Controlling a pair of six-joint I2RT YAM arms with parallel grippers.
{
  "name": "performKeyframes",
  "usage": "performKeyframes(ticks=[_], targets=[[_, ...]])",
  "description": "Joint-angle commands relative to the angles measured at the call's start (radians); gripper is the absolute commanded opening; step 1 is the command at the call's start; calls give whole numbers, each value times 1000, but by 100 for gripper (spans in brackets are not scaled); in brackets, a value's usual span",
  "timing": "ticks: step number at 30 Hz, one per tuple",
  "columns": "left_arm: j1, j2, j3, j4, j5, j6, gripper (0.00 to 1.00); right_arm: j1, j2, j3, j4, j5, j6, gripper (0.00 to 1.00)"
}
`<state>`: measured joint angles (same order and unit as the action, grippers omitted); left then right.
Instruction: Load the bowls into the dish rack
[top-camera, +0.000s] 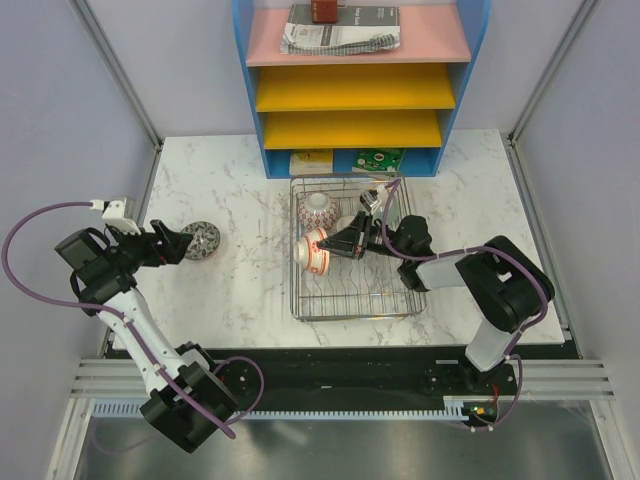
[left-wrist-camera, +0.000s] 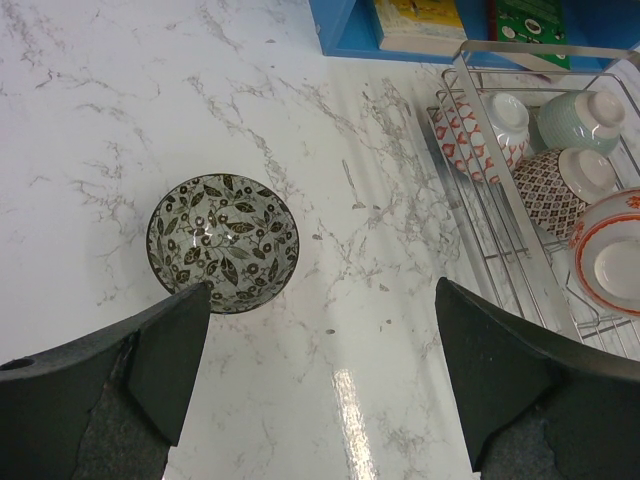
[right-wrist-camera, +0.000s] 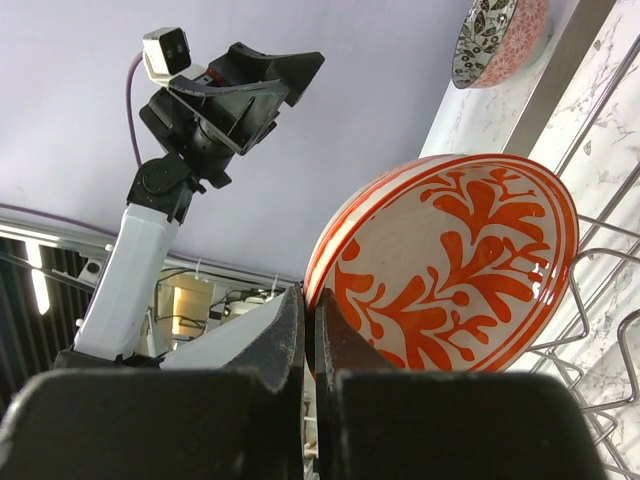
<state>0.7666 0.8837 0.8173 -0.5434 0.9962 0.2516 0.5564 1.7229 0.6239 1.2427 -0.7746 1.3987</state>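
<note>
Gloss marble-look table (top-camera: 250, 290), chrome-wire dish rack (top-camera: 352, 297), glazed ceram. bowls (left-wrist-camera: 222, 240).

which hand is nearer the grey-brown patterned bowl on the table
Left. The left hand hangs open beside the grey-brown patterned bowl; the right hand is at the wire dish rack, pinching a red-orange bowl.
</note>
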Motion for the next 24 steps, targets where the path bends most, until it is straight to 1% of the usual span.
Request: performKeyframes(ticks=[1,6,24], targets=[[7,1,8,23,24,17,100,4,-46,-1,204,43,26,0],[7,4,6,25,25,14,100,11,-45,10,242,46,68,0],[8,-3,3,28,13,12,100,45,-63,-24,267,103,140,0]])
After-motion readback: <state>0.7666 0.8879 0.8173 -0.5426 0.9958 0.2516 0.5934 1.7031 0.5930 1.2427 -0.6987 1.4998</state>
